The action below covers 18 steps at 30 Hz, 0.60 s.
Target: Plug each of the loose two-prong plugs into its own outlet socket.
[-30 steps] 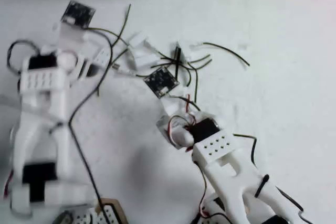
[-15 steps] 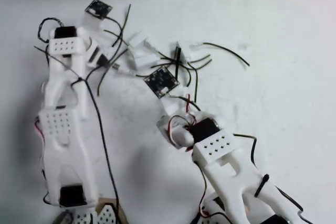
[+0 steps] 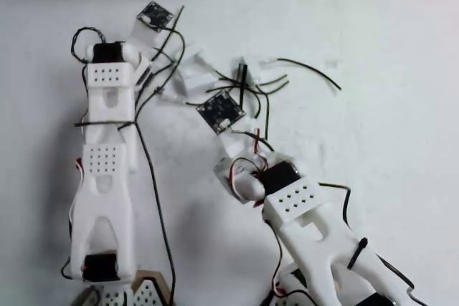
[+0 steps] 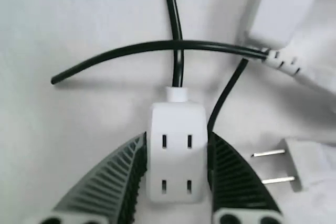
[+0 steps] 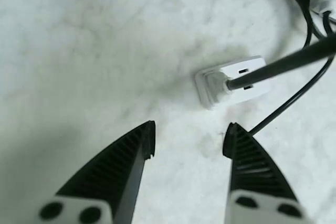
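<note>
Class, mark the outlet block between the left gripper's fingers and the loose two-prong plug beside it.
outlet block point(image 4: 177, 153), left wrist view, on its face between the slots.
two-prong plug point(image 4: 297, 163), left wrist view, on its white body behind the prongs.

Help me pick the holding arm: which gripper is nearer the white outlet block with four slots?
Left. The left gripper clamps the outlet block between its fingers. The right gripper hangs open over the table, well apart from that block.
</note>
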Each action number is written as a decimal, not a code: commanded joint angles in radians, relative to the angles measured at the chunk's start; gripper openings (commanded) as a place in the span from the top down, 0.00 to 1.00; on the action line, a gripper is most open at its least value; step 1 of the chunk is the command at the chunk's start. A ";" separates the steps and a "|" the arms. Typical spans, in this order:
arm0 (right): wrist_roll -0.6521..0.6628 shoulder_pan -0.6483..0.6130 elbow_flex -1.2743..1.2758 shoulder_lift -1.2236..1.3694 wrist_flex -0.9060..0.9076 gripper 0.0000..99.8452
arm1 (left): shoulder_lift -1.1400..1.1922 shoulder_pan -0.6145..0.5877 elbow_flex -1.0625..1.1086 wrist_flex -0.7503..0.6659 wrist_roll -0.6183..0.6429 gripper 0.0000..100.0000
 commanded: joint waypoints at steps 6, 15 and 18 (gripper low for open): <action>0.009 -0.010 0.000 -0.024 0.001 0.79 | -0.211 -0.001 -0.044 0.244 -0.020 0.98; 0.009 -0.010 0.020 -0.024 -0.022 0.79 | -0.380 -0.064 -0.028 0.270 0.104 0.98; 0.009 -0.010 0.020 -0.024 -0.022 0.79 | -0.427 -0.090 0.071 0.270 0.101 0.98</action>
